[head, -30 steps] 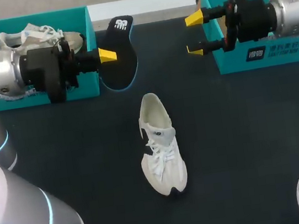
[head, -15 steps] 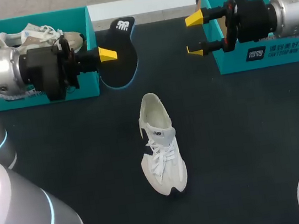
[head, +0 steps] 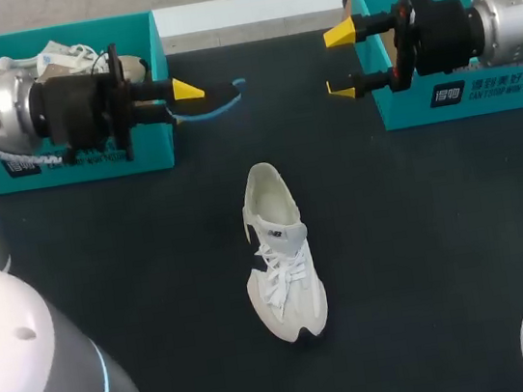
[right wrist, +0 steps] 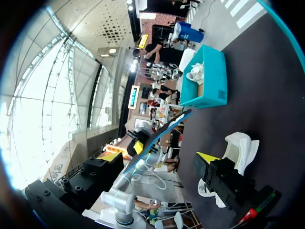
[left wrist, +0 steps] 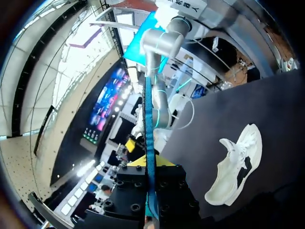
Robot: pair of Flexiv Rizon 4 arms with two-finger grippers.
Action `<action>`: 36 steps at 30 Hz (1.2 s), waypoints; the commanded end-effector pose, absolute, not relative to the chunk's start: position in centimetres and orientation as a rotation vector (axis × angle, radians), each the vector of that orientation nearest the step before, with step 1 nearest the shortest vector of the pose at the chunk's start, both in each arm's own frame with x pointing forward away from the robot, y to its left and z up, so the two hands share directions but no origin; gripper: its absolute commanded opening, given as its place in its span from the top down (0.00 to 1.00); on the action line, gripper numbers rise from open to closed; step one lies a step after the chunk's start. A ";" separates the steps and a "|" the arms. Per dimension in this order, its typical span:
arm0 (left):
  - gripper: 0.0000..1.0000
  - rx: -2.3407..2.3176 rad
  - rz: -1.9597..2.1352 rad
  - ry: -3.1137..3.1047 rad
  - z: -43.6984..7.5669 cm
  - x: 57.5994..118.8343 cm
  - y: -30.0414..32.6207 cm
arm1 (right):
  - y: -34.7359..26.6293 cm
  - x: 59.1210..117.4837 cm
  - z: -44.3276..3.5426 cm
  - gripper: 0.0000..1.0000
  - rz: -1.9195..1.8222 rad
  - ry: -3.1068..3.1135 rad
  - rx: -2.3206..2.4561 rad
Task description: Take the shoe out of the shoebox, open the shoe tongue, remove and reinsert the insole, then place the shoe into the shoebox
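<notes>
A white shoe (head: 279, 252) lies on the dark table, toe toward the near edge, laces loose. My left gripper (head: 186, 91) is shut on the dark insole (head: 216, 105), held off the table by the left teal shoebox (head: 153, 143); the insole shows edge-on with its blue rim. In the left wrist view the insole (left wrist: 149, 129) runs as a thin blue strip out from the gripper (left wrist: 149, 164), with the shoe (left wrist: 236, 164) beyond. My right gripper (head: 340, 62) hangs open and empty before the right teal shoebox (head: 462, 95). From the right wrist, the shoe (right wrist: 238, 145) shows just beyond that gripper's fingertips.
The left shoebox holds a second white shoe (head: 57, 59). The right wrist view also takes in that box (right wrist: 205, 83) and the insole (right wrist: 164, 131) in my left gripper. Bare table surrounds the shoe on all sides.
My left gripper has turned and risen slightly, rolling the insole from face-up to edge-on. The right arm and the shoe have not moved.
</notes>
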State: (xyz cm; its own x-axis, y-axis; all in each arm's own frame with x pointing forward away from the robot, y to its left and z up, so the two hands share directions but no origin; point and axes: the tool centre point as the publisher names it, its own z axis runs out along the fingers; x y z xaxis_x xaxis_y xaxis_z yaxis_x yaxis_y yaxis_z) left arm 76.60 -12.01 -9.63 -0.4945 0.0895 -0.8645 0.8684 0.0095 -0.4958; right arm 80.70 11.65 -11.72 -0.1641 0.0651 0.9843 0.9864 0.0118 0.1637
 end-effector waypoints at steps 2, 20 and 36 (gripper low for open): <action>1.00 0.515 -2.173 2.011 -9.7 77.3 -12.0 | 11.8 80.8 -11.7 0.00 -1.292 -1.383 -1.172; 1.00 0.281 -2.245 2.249 -9.0 77.5 -12.2 | 11.8 80.8 -11.7 0.00 -1.292 -1.383 -1.172; 1.00 -0.686 -2.371 2.818 -10.2 78.4 -13.2 | 11.8 80.8 -11.7 0.00 -1.292 -1.383 -1.172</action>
State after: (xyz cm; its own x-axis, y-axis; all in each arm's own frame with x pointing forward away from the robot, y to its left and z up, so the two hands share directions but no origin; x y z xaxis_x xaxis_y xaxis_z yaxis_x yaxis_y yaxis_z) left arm 77.76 -12.83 -9.71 -0.9747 0.1606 0.1557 -0.1478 0.0597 -0.9872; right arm 80.77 11.68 -11.66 -0.1629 0.0652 0.9845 0.9866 0.0127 0.1624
